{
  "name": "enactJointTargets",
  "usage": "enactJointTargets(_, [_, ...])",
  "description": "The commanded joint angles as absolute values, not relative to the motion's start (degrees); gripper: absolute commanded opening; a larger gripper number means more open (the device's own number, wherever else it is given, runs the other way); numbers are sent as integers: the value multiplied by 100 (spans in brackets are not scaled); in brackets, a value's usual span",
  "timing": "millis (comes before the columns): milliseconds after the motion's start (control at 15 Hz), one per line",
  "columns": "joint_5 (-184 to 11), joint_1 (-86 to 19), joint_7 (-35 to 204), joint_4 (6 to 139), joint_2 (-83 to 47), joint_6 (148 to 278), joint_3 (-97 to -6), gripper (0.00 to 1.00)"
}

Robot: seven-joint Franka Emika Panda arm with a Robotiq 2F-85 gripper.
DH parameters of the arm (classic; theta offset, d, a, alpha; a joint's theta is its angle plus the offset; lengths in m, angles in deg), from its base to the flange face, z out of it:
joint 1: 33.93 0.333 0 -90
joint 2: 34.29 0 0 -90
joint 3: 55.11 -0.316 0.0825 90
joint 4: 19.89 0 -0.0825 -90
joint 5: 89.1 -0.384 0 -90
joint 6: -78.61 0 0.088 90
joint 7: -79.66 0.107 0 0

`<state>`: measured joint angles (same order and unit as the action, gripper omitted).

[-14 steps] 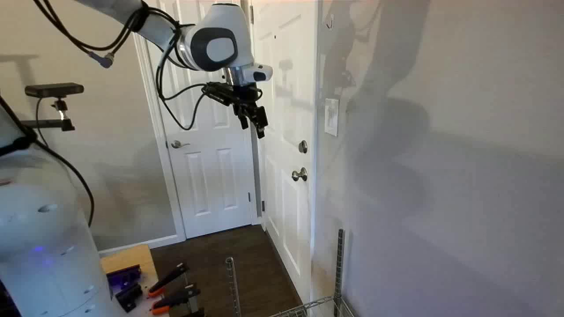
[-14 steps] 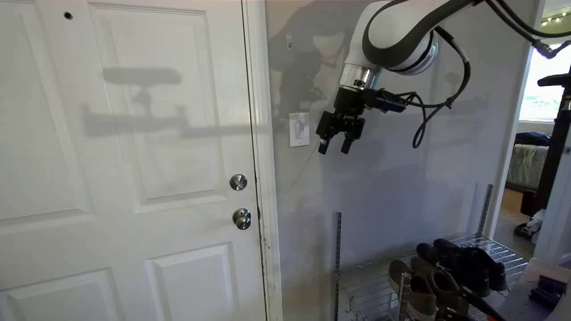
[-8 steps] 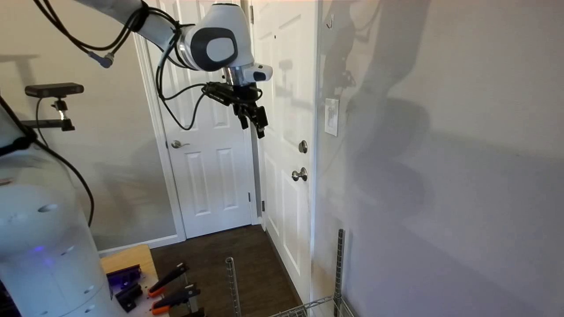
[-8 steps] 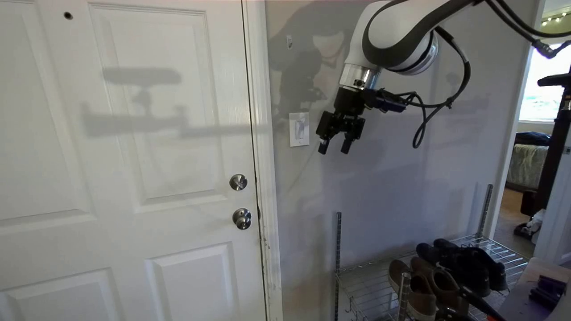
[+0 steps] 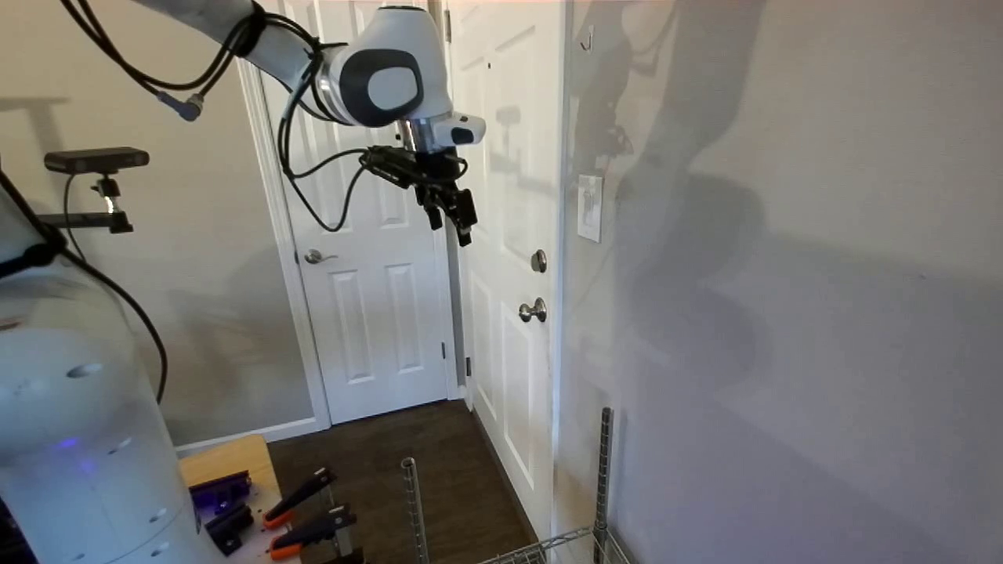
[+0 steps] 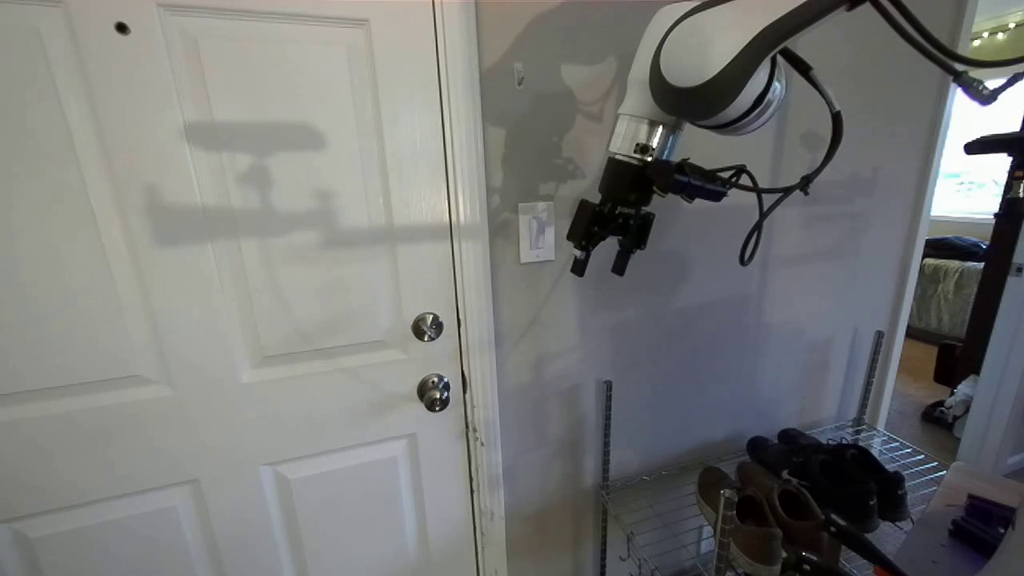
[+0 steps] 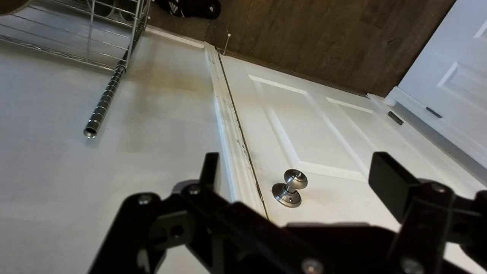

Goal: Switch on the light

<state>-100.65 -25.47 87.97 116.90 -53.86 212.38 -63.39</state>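
Pre-contact stage of the switching task: by my est., hardly begun, w/ the flip itself left to do. All pos. are given rel. to the knob door [image 6: 232,288].

(a) Task's thing. The light switch [image 6: 537,232], a small white upright plate, is set in the wall [image 6: 680,344] just beside the knob door, on the same side as its round knob [image 6: 434,393] & higher than that knob. Its on/off pos. is too small to read; what it lights is out of frame.

(b) Effector. In an exterior view my pincer [image 6: 600,268] appears near the switch, on its side away from the knob door, tips down. It is released: in the wrist view the fingers [image 7: 392,186] stand spread wide w/ nothing held btwn. them. The round knob shows through that gap but lies well beyond it, i.e. not grasped. Both exterior views show the pincer apart from the switch; the wrist view does not show the switch at all.

(c) Done. Arm raised to approx. switch height beside the knob door; as I judge it, no more than that.

(d) Left, in my judgement: close the gap to the wall; prob. tilt the pincer toward it, b/c down-pointing tips suit a flat plate poorly; poss. bring the fingers together for a single blunt tip; press or flip the switch; then back off & check the result.
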Motion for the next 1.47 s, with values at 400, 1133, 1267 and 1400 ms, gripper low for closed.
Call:
enactJointTargets(400, [-9735, -2713, 8966, 11471, -4751, 22360, -6381, 100])
enactJointTargets(1133, [-8238, -2873, 10000, 10760, -3595, 23810, -6354, 100])
enactJointTargets(1267, [-7897, -2892, 10319, 10648, -3505, 24036, -6303, 100])
enactJointTargets(1400, [-7653, -2891, 10541, 10507, -3407, 24178, -6237, 100])
